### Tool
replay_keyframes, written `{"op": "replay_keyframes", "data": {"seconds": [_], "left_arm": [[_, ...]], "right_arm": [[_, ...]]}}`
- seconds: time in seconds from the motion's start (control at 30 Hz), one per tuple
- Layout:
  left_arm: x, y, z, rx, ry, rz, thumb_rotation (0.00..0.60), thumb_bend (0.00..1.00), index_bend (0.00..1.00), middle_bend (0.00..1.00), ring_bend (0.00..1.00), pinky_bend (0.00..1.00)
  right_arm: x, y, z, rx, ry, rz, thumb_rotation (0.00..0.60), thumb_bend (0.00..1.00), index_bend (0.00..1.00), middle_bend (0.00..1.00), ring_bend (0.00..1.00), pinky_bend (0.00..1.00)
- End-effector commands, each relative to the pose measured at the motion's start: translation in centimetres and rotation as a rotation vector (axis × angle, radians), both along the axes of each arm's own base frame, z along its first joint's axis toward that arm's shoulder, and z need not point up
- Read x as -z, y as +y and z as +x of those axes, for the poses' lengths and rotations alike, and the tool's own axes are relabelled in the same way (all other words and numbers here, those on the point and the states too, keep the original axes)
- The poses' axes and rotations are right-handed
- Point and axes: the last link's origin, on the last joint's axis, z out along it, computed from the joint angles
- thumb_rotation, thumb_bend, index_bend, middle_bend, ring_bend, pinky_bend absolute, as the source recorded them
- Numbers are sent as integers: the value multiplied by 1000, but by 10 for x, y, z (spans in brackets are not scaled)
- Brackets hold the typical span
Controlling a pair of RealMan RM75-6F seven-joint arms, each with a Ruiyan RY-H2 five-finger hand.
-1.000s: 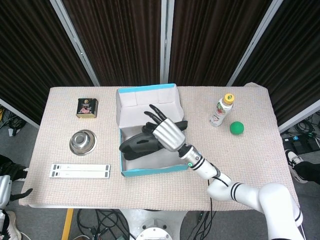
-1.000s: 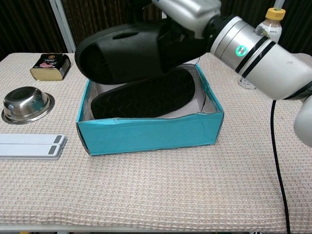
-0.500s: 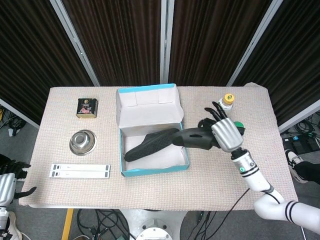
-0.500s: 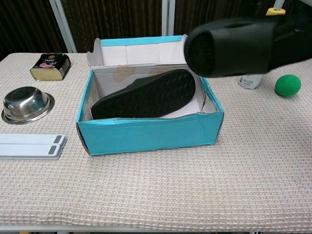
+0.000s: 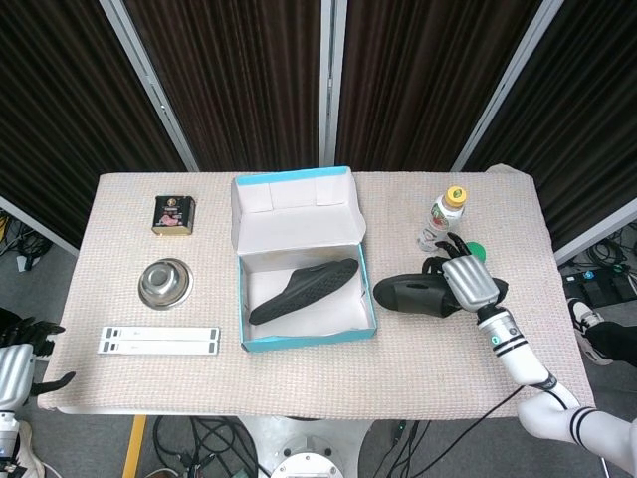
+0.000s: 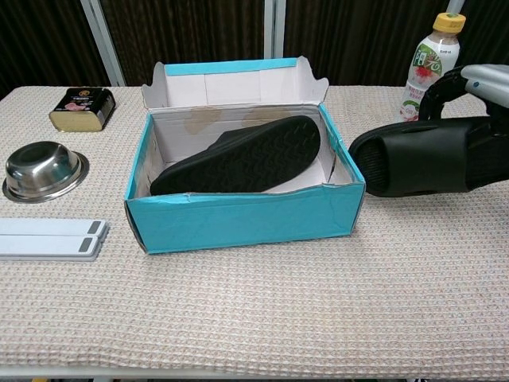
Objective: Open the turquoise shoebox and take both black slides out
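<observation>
Now slide (image 5: 413,296) under right hand (image 5: 470,284), box-side.

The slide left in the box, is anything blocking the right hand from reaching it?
Partly. The right hand is holding the first slide beside the shoebox. The lid is open, nothing covers the second slide, but the box's right wall stands between.

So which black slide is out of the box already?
The black slide just above the table, right of the turquoise shoebox, gripped by the right hand. The other slide lies inside the box, sole showing.
</observation>
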Motion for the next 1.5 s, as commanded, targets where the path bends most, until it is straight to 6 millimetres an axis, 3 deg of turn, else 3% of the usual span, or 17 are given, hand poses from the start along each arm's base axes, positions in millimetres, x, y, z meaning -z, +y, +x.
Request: {"op": "replay_keyframes", "data": {"seconds": [0.03, 0.1, 0.17, 0.4, 0.67, 0.87, 1.0, 1.13, 1.5], "left_arm": [[-1, -2, 0, -6, 2, 1, 600, 15, 310, 245, 106, 134], [-2, -2, 0, -9, 4, 2, 600, 16, 310, 245, 107, 134], [-3, -2, 0, -11, 6, 3, 600, 16, 310, 245, 107, 134], [-2, 0, 2, -4, 9, -2, 600, 16, 310, 245, 106, 134], [-2, -1, 3, -1, 7, 1, 600, 16, 310, 245, 107, 134], [-3, -2, 2, -5, 4, 4, 600, 16, 310, 245, 107, 134], [-2, -2, 2, -6, 3, 0, 600, 16, 310, 245, 106, 134], [-2, -1, 3, -1, -1, 1, 600, 16, 310, 245, 107, 134], [-4, -7, -5, -29, -6, 9, 600, 15, 310, 245, 107, 134]], "right_arm": [[15, -14, 0, -3, 91, 6, 600, 308, 291, 240, 11, 0], [17, -17, 3, -28, 152, -15, 600, 104, 71, 63, 0, 0], [15, -18, 8, -72, 212, -42, 600, 11, 0, 0, 0, 0], [-11, -13, 27, -208, 478, -159, 600, 0, 0, 0, 0, 0], [-35, 12, 70, -293, 412, -124, 600, 0, 0, 0, 0, 0], [-40, 19, 106, -366, 360, -62, 600, 0, 0, 0, 0, 0], [-22, 13, 135, -382, 249, 13, 600, 0, 0, 21, 0, 0], [11, 7, 164, -404, 196, 148, 600, 0, 0, 108, 0, 0], [103, -16, 222, -403, 234, 305, 600, 0, 32, 105, 0, 0]]}}
